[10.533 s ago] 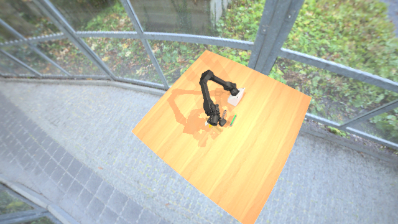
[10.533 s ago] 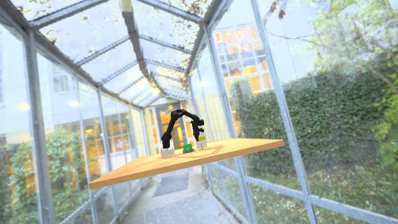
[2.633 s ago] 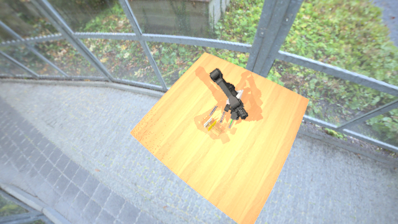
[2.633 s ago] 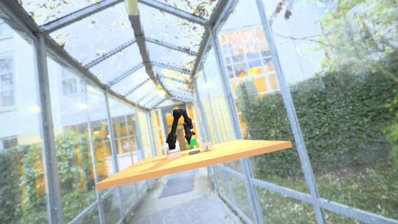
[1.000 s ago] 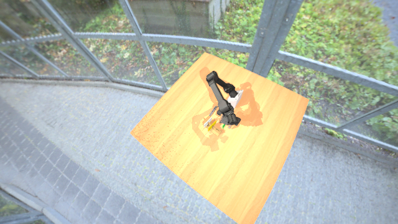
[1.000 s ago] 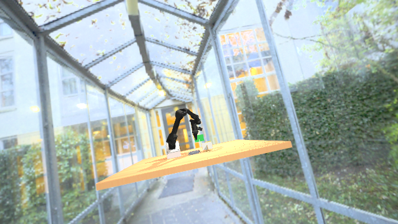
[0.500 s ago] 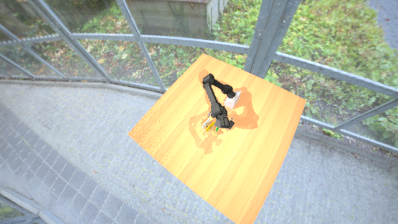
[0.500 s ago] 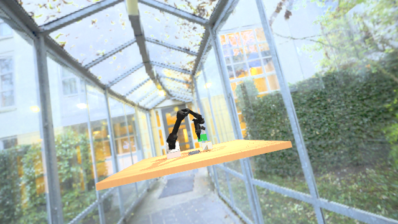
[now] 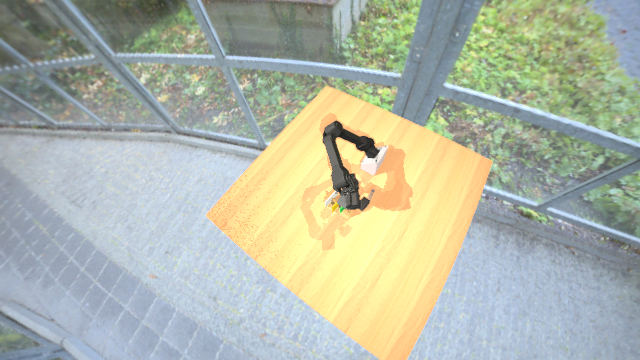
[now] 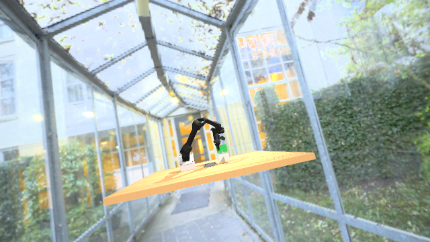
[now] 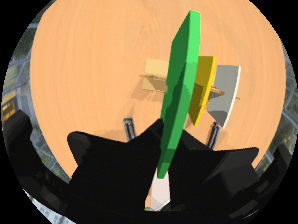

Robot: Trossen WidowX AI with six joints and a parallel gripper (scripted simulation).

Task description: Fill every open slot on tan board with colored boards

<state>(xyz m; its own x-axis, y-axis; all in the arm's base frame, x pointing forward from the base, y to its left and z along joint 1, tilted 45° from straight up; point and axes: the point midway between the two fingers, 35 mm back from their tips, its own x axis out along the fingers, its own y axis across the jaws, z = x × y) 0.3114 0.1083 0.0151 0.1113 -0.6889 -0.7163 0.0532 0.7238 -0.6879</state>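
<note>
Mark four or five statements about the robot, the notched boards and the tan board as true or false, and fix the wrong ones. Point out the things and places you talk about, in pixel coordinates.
1. The black gripper [image 11: 164,123] is shut on a flat green board [image 11: 182,70] [image 10: 222,148]. True.
2. The flat yellow board [image 11: 205,90] [image 9: 334,206] lies flat on the wooden table [image 9: 380,260] [image 10: 208,176]. False: it stands upright, crosswise to the standing tan board [image 11: 154,82].
3. In the wrist view, the flat pale grey board [image 11: 226,92] is left of the yellow one. False: it is right of it.
4. The arm's white base [image 9: 372,164] [image 10: 187,166] stands on the table. True.
</note>
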